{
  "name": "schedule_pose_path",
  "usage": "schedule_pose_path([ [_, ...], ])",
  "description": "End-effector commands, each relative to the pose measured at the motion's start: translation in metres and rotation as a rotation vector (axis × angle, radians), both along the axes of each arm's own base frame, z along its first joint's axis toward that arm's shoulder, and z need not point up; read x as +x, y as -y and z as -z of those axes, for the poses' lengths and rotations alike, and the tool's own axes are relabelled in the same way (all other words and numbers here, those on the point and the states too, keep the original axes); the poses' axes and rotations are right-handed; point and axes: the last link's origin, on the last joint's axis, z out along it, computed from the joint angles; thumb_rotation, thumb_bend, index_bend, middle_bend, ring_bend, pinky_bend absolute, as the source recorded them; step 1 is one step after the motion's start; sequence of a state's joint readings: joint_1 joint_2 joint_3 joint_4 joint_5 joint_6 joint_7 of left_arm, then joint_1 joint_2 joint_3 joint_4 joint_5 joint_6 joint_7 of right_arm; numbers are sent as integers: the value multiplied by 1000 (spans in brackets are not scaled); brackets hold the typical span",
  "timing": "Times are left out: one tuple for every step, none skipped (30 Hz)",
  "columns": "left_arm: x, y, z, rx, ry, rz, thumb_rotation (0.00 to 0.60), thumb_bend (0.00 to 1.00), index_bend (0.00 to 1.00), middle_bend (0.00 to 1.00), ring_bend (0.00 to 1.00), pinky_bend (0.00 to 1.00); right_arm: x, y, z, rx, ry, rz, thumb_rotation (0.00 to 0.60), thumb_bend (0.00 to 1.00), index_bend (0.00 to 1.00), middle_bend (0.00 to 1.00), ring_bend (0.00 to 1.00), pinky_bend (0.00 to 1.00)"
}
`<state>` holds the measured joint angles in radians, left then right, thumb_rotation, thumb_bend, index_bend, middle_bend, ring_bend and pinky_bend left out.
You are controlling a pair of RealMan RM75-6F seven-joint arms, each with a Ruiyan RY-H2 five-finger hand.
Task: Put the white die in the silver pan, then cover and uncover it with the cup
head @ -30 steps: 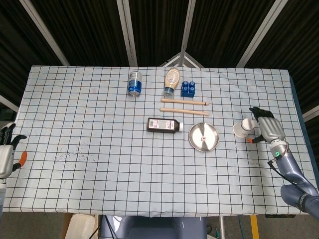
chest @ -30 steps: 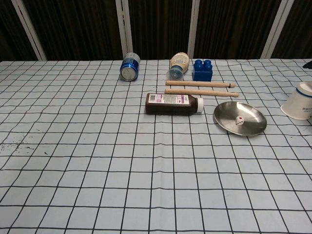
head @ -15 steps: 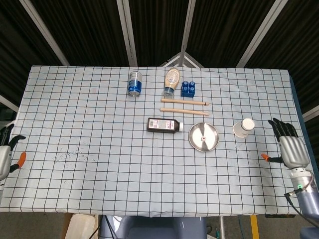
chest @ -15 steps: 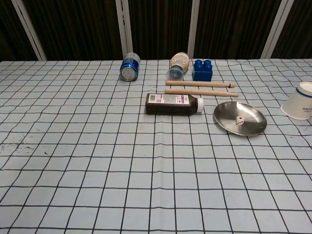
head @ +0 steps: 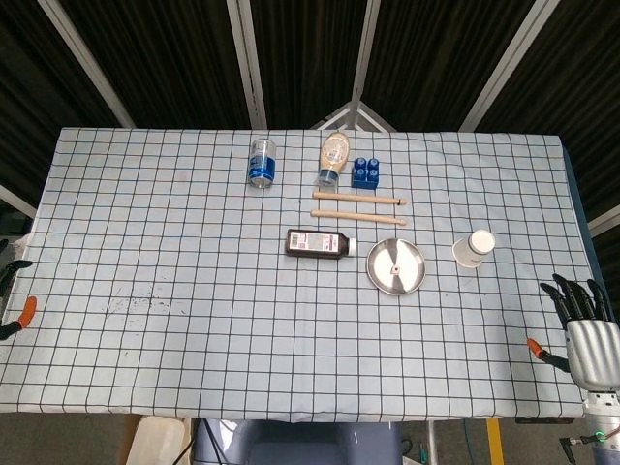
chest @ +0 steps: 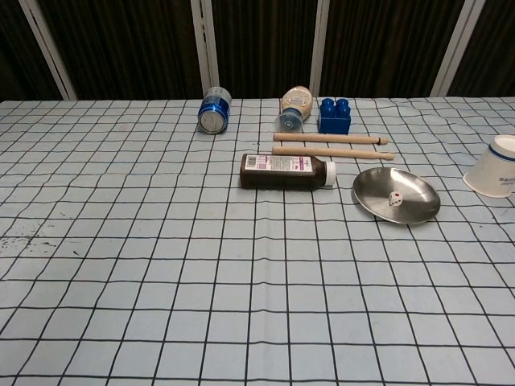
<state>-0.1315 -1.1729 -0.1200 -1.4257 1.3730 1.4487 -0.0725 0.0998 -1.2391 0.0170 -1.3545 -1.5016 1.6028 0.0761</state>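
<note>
While uncovered, die [chest: 394, 199] in pan [chest: 414, 207].

The right hand [head: 586, 339] is showing a pale grey metallic back, black fingers [head: 573, 295] and an orange-tipped thumb at its side. Below the wrist a small green light is glowing, with a thin dark cable beside it. The left hand [head: 12, 310] is only peeking in at the frame edge: a black fingertip and an orange tip.
</note>
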Motion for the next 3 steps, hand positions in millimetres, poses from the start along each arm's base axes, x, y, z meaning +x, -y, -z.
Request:
schedule_pose_path([
  [-2,1,-6,15,7,2,600,554,200,0,0,98,3,-1,1,8,-10,-4,600,50,198,144,144,0],
  [-2,1,-6,17,8,4,600,554,189,0,0,98,3,-1,2,8,-10,-6,600,50,198,144,144,0],
  [-1,2,-6,18,10,8,600,554,182,0,0,98,4,-1,3,11,-12,-6,600,50,198,143,144,0],
])
